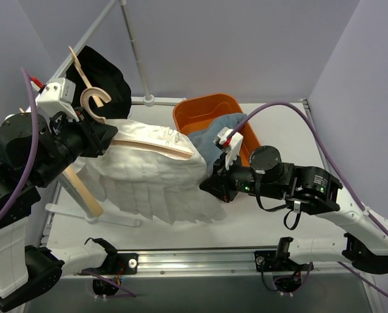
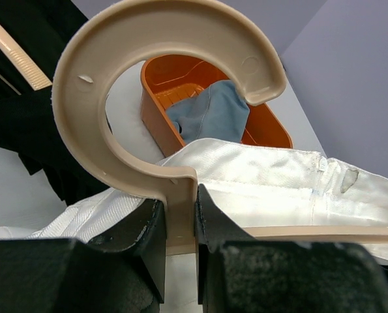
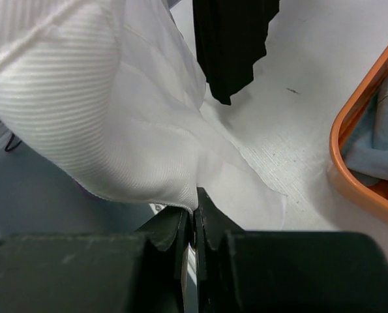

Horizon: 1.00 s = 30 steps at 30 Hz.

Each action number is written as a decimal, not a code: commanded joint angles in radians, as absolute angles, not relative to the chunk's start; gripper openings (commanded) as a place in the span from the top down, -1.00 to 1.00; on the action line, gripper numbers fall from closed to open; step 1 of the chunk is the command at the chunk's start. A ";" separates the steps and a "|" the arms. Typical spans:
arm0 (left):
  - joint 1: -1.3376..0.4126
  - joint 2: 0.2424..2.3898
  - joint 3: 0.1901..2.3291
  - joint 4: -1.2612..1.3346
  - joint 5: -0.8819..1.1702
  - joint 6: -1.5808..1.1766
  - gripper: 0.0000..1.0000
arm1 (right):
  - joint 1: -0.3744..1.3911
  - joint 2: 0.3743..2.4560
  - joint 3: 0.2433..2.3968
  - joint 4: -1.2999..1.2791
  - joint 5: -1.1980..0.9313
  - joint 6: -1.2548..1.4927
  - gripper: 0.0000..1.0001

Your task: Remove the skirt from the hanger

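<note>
The white pleated skirt (image 1: 156, 177) hangs from a tan plastic hanger (image 1: 156, 148), held above the table. My left gripper (image 1: 101, 134) is shut on the hanger's neck (image 2: 179, 215), just below its hook (image 2: 141, 39); the skirt's waistband (image 2: 272, 189) runs along the hanger bar to the right. My right gripper (image 1: 210, 184) is shut on the skirt's edge (image 3: 194, 203) at its right side. The skirt fills the upper left of the right wrist view (image 3: 89, 98).
An orange bin (image 1: 195, 112) with blue-grey cloth (image 1: 221, 132) stands behind the skirt, also in the left wrist view (image 2: 156, 124). A black garment (image 1: 109, 81) hangs on a rack (image 1: 136, 49) at the back left. A wooden hanger (image 1: 83, 189) lies left.
</note>
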<state>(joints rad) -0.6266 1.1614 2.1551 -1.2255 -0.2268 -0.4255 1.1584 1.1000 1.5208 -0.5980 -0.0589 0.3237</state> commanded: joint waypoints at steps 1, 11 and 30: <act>-0.623 1.160 2.171 -1.155 -0.218 -0.445 0.95 | 1.154 1.068 1.473 -0.512 -0.081 0.374 1.00; -0.623 1.129 2.126 -1.112 -0.281 -0.479 0.95 | 1.157 0.775 1.276 -0.439 0.051 0.525 1.00; -0.624 1.063 2.023 -0.963 -0.203 -0.617 0.95 | 1.157 0.814 1.213 -0.375 0.023 0.545 1.00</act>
